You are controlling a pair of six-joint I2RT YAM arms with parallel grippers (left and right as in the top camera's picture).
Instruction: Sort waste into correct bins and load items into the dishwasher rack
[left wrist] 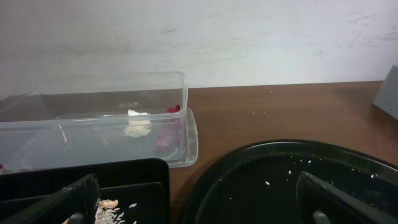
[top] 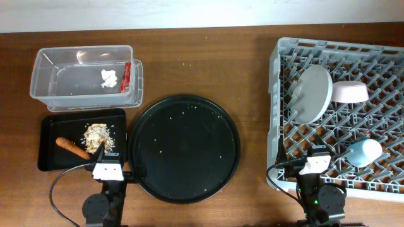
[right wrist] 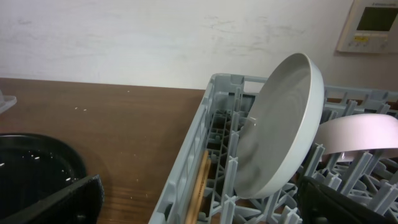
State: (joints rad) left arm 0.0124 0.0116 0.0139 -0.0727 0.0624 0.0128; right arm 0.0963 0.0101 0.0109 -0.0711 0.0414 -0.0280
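The clear tub (top: 44,82) at the back left holds the crumpled white tissue (top: 109,78) and the red wrapper (top: 127,77); both show in the left wrist view, tissue (left wrist: 137,123), wrapper (left wrist: 166,134). The shallow black tray (top: 50,142) holds beige food scraps (top: 98,134) and the orange carrot piece (top: 72,148). The grey rack (top: 278,82) holds the plate (top: 312,93) on edge, the pale pink bowl (top: 350,92) and the light-blue cup (top: 365,152). My left gripper (left wrist: 199,205) is open and empty at the tray's near edge. My right gripper (right wrist: 199,199) is open and empty at the rack's near left corner.
The large round black tray (top: 184,148) with a few crumbs lies in the middle, between the bins and the rack. Wooden chopsticks (right wrist: 200,186) lie inside the rack along its left wall. A white wall stands behind the table.
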